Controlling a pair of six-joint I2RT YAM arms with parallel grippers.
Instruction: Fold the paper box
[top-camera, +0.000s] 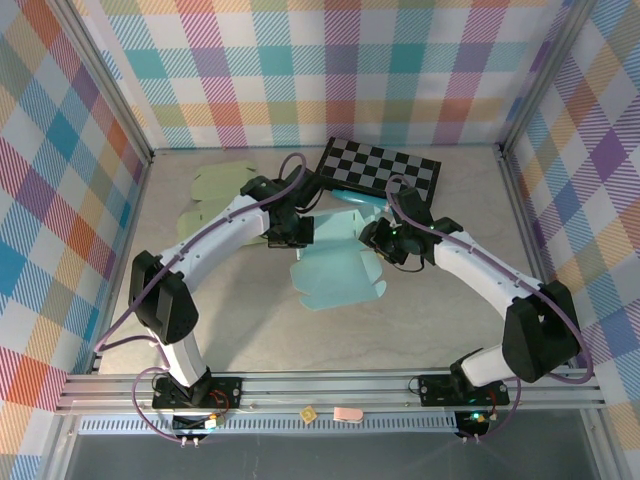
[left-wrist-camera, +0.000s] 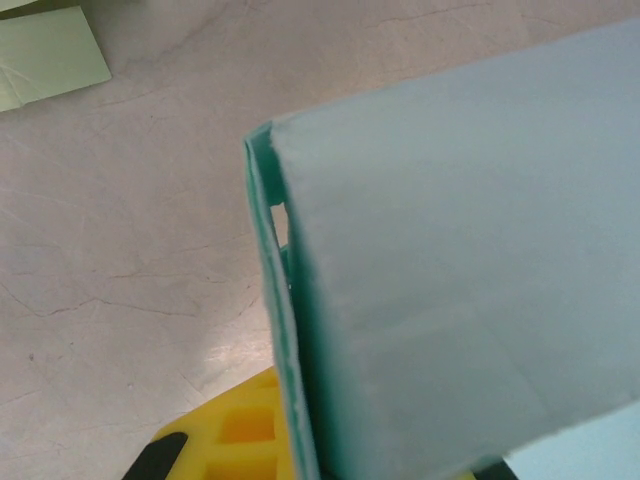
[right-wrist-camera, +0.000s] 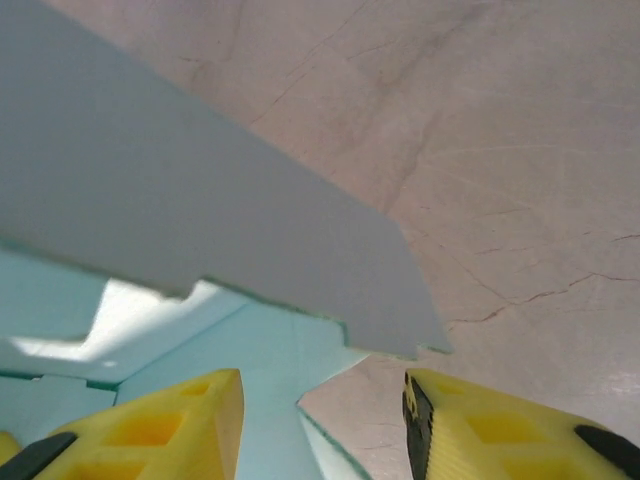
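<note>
We have the paper box (top-camera: 335, 270) held up above the table (top-camera: 250, 330) just in front of the checkerboard (top-camera: 380, 170), half formed: the panel nearest the checkerboard is raised and the rest hangs from the left grip, away from it. The left pincer (top-camera: 290, 232) is clenched on the raised folded edge. In its wrist view the doubled teal wall runs down onto the yellow finger (left-wrist-camera: 235, 435). The right pincer (top-camera: 378, 240) is released, with its fingers (right-wrist-camera: 170, 430) apart. A notched flap (right-wrist-camera: 200, 220) hangs over them and a teal edge sits in the gap, but nothing is pinched. Risks, as we judge them:
- The left grip is on thin card near a corner, so a pull from the right could tear it, crease it off the score line, or drag the whole blank sideways.
- If the right closes now it may catch the wrong layer, since the flap blocks much of its camera.
- Both wrists sit close together in front of the checkerboard, so a crossing move could clash.

Pale green sheets (top-camera: 215, 190) lie left of the checkerboard, apart from the box and not in the way. The checkerboard is just behind the raised panel and could snag a flap swung back.
</note>
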